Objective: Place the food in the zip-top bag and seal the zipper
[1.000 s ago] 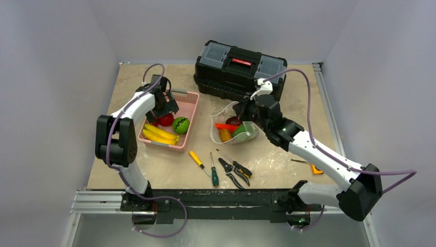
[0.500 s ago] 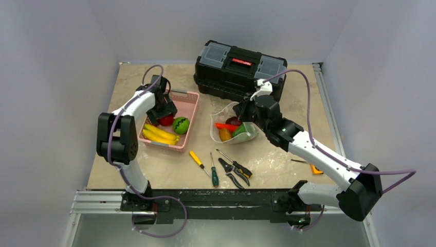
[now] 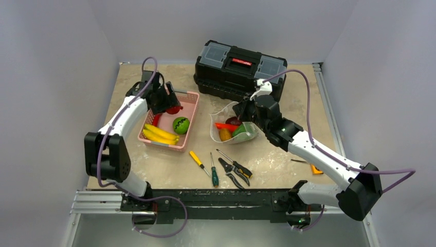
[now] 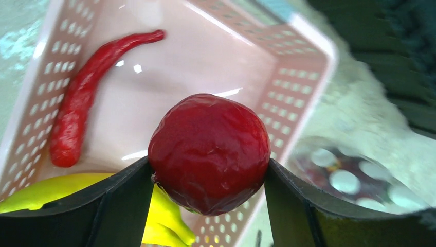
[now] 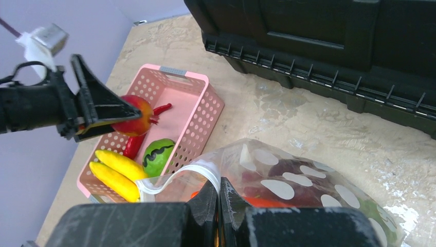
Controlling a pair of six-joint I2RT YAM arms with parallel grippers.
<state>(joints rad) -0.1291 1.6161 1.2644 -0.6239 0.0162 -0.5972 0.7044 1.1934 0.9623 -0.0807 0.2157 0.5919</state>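
L gripper (image 4: 208, 177) is clamped on a glossy round red toy fruit (image 4: 208, 152), held above the pink lattice plastic basket (image 5: 203, 123) at the table's 10 o'clock. R gripper (image 5: 218, 198) is pinched together on the pale zipper strip (image 5: 177, 175) of the dotted clear zip-top bag (image 5: 308, 185), mid-table, w/ its mouth toward the basket. My call: carry the fruit high over the basket's 3 o'clock rim and release deep inside the mouth. There's open room betw. basket & bag, but the black plastic toolbox (image 3: 239, 67) crowds 12 o'clock.

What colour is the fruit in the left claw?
Deep glossy red. The fruit shows best in the left wrist view.
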